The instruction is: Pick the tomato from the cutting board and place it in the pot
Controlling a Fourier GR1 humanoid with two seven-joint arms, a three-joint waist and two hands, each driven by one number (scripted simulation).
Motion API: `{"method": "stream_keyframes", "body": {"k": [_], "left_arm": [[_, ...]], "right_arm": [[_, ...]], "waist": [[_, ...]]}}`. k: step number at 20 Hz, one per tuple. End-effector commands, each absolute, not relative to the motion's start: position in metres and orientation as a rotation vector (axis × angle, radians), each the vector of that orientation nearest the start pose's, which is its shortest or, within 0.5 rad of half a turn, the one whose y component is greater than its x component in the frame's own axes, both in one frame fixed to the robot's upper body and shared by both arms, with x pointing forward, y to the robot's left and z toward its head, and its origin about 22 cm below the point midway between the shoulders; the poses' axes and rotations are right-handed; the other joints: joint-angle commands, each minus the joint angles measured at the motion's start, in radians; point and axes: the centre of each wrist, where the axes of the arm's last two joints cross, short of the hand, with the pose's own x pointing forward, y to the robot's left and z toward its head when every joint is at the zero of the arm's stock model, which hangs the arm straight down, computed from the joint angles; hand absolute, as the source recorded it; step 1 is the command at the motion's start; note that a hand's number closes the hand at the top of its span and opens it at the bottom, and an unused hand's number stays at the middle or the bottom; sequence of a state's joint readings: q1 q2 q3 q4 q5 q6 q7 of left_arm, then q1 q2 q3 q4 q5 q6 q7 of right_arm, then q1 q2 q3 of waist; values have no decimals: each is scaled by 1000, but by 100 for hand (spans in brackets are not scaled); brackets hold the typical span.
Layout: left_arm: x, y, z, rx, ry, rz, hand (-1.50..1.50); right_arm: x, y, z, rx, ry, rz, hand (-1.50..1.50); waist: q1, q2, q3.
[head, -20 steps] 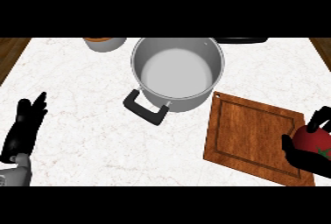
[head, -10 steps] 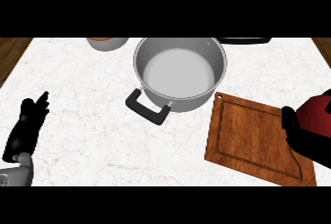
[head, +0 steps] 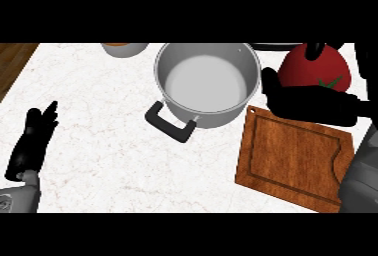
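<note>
A red tomato [head: 310, 67] with a green stem mark sits in my right hand [head: 310, 102], whose black fingers curl round it from below and behind. The hand is raised close to the camera, above the far end of the wooden cutting board [head: 291, 155] and just right of the pot. The steel pot [head: 207, 82] stands at the upper middle of the counter, its inside bare, one black handle [head: 171, 121] pointing toward me. My left hand [head: 33, 140] rests open at the left edge, fingers up.
A small bowl-like container [head: 125, 48] shows at the counter's far edge, left of the pot. A dark object [head: 275, 46] peeks out behind the pot. The white marble counter [head: 111, 165] ends at a wooden strip [head: 13, 60] on the far left.
My right hand has lifted the tomato off the board and carried it up and left toward the pot. The view has barely changed, so pot and board sit almost where they were.
</note>
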State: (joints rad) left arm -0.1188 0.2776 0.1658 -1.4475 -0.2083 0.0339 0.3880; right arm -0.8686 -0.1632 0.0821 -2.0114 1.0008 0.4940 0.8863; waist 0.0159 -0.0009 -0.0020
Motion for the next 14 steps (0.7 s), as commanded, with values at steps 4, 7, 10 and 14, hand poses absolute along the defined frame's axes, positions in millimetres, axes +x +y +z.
{"method": "stream_keyframes", "body": {"k": [4,7,10,14], "left_arm": [[276,326,35,540,-1170,-114,0],[275,326,21,518,-1162,-96,0],[271,329,31,503,-1179,-125,0],[272,332,30,524,-1165,-110,0]], "right_arm": [[312,-103,324,-1127,-1545,618,150],[330,-93,304,-1081,-1514,675,150],[358,-76,282,-1059,-1452,698,150],[374,-59,252,-965,-1380,713,150]], "waist": [[-1,4,1],[-6,4,1],[5,6,1],[13,8,1]]}}
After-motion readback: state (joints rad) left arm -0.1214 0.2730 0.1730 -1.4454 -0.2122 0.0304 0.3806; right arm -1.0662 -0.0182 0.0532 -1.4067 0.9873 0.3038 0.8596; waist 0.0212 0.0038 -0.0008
